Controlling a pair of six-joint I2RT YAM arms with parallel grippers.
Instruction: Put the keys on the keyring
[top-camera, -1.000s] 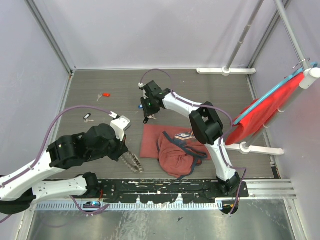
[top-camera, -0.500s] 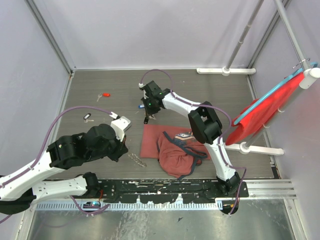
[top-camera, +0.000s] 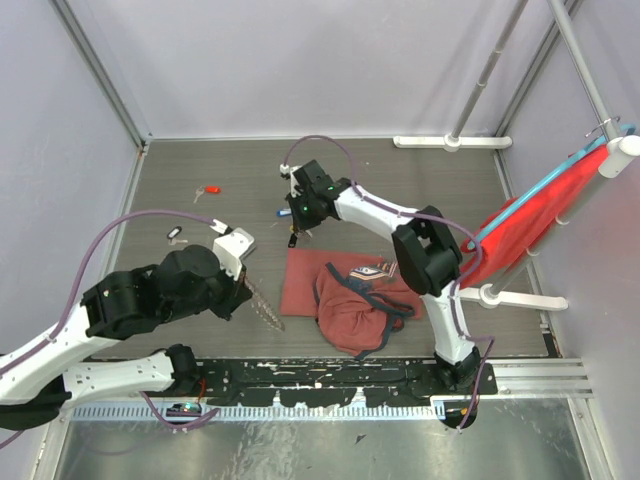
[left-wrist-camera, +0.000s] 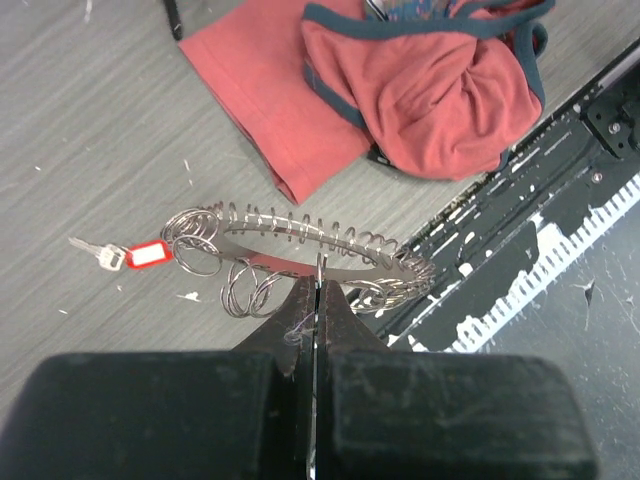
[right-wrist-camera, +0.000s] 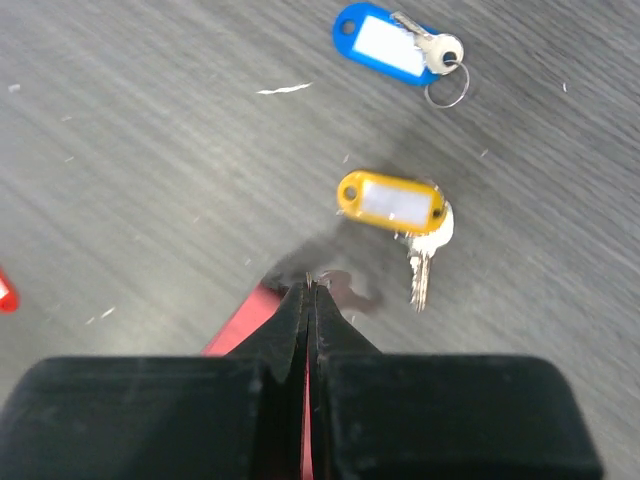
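My left gripper (top-camera: 245, 290) (left-wrist-camera: 317, 285) is shut on the keyring (top-camera: 262, 302) (left-wrist-camera: 300, 235), a flat metal ring fringed with small wire rings, held edge-on above the floor. A red-tagged key (left-wrist-camera: 145, 255) shows beside the ring's left end; I cannot tell if it hangs on it. My right gripper (top-camera: 293, 238) (right-wrist-camera: 308, 285) is shut, with a thin metal sliver between its tips. Just beyond it are a yellow-tagged key (right-wrist-camera: 392, 203) and a blue-tagged key (right-wrist-camera: 385, 38) (top-camera: 281, 212). A red key (top-camera: 211, 188) and a black key (top-camera: 175, 234) lie far left.
A dark-red cloth bag (top-camera: 355, 310) (left-wrist-camera: 430, 90) lies on a flat red cloth (top-camera: 300, 280) right of the keyring. A black rail (top-camera: 330, 375) runs along the near edge. A red cloth (top-camera: 530, 220) hangs on a rack at the right.
My left gripper still holds the keyring and has barely moved. My right gripper has shifted slightly to the right.
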